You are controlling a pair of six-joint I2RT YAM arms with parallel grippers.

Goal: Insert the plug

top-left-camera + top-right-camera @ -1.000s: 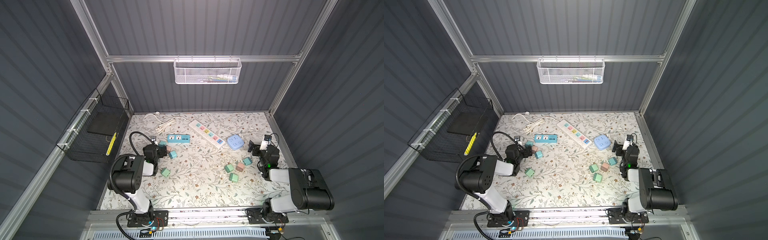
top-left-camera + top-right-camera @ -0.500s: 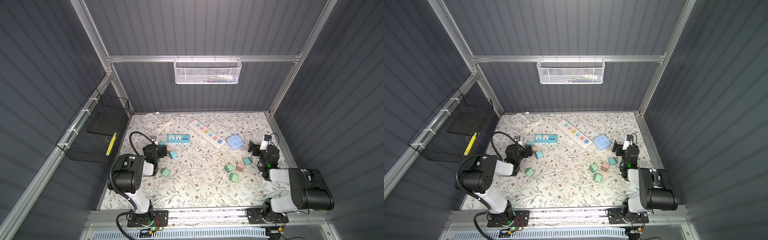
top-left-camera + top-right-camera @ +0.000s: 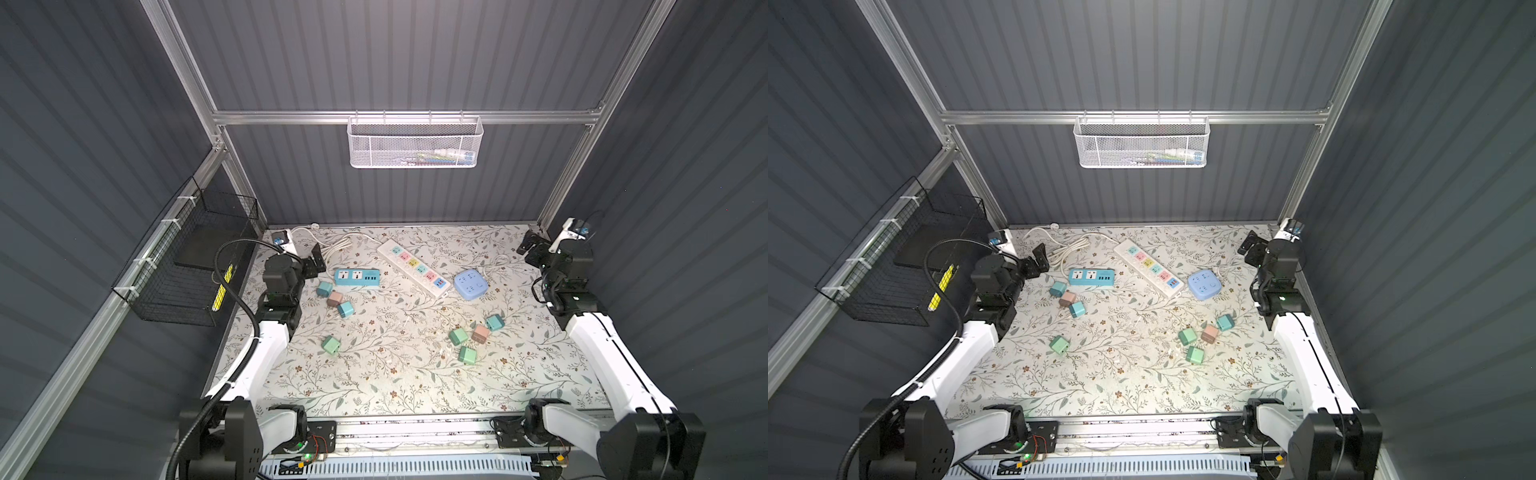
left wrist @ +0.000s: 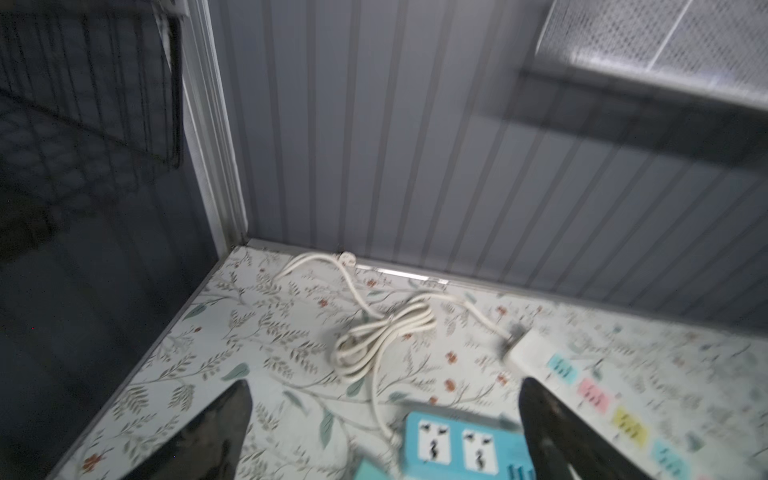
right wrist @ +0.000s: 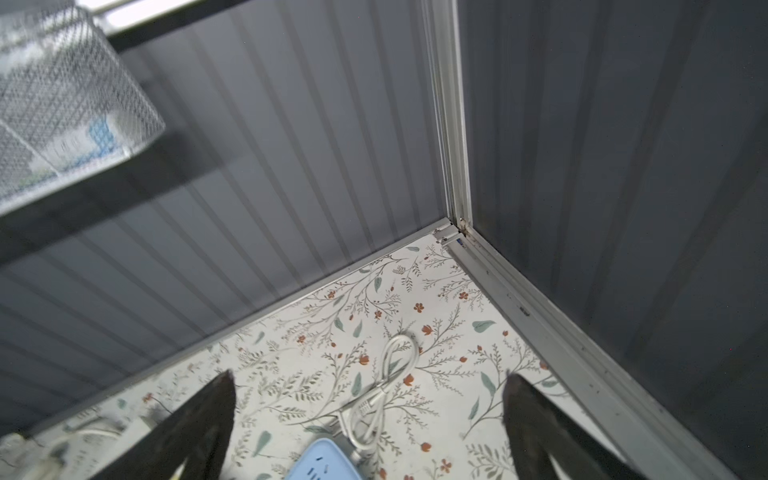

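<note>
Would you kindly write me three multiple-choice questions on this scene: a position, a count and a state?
1. In a top view, the light blue socket hub lies on which side of the long white power strip?
A. left
B. right
C. on top of it

2. How many pink plug cubes lie on the table?
A. one
B. two
C. four

3. How are the left claw and right claw?
A. both open, empty
B. both shut on plugs
C. left shut, right open

Answers:
1 B, it sits toward the right arm.
2 B, one beside the teal strip, one in the right-hand group.
3 A, the wrist views show each spread wide, nothing between.
</note>
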